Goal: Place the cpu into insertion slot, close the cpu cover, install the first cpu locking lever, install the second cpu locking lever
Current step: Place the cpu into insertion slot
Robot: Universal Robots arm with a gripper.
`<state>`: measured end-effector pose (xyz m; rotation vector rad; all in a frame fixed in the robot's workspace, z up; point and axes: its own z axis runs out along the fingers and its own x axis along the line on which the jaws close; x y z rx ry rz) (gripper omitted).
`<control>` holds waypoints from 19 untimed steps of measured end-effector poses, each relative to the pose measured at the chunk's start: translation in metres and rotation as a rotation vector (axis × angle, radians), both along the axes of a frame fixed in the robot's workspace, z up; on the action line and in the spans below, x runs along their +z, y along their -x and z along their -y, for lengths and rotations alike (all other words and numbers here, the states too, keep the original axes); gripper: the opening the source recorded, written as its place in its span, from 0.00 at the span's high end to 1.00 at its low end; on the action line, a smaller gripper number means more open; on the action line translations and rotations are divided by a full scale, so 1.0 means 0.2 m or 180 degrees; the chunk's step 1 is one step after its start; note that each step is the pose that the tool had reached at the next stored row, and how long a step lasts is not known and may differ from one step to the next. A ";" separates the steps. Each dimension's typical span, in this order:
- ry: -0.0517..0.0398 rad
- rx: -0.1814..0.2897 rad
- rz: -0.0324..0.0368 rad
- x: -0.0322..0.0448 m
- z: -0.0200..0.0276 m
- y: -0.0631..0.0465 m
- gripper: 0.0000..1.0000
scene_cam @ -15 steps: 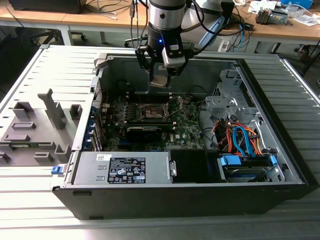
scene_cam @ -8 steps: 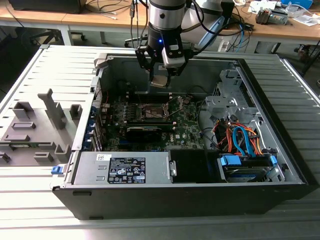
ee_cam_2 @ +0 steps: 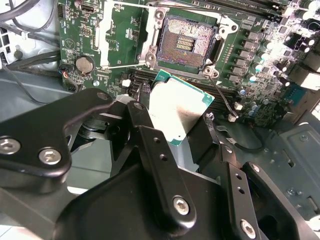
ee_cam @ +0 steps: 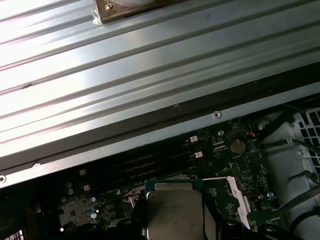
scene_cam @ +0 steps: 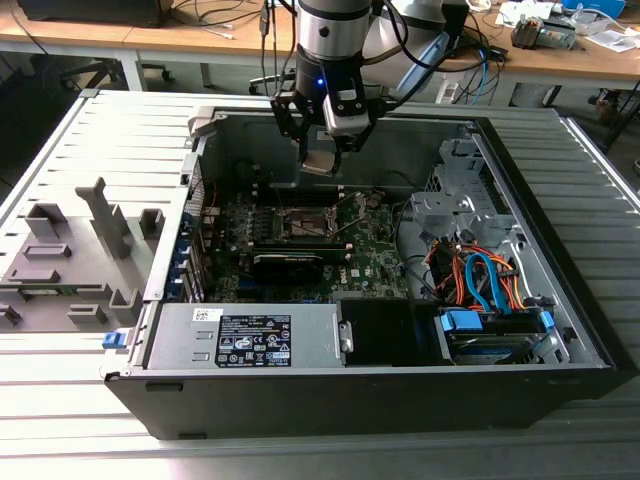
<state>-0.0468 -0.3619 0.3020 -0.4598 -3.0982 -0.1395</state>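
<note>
At the exterior view's left, a grey fixture (scene_cam: 70,255) on the ribbed table (scene_cam: 60,420), well apart from the work. Next rightward, the open case (scene_cam: 380,400), with the board (scene_cam: 370,260) flat on its floor. Over the board's middle, the gripper (scene_cam: 322,148), clenched on the cpu (scene_cam: 318,161): pinched by two opposite edges between the black fingers (ee_cam_2: 155,150), face roughly level, one corner poking out past the tips in the second wrist view. No real long axis to speak of, being near square; edges seemingly turned a little against the socket's edges, though hard to judge from such an angle. Socket (ee_cam_2: 186,42) bare, pins showing, just ahead of the held chip in that view and below the jaws in the exterior one, with a clear gap between chip and socket: not seated, not touching. Cover (ee_cam_2: 106,39) apparently swung up beside the socket, off the opening; levers too thin to place with confidence. Farther to the exterior view's right, orange and blue cables (scene_cam: 480,280) by the drive bay, away from the jaws.
</note>
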 end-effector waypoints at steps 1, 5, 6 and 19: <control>0.0000 -0.0003 0.0000 0.000 0.000 0.00 0.46; 0.0000 -0.0017 0.0000 0.000 0.000 0.00 0.46; 0.0000 -0.0020 0.0000 0.000 0.000 0.00 0.46; 0.0000 -0.0067 0.0000 0.000 0.000 0.00 0.46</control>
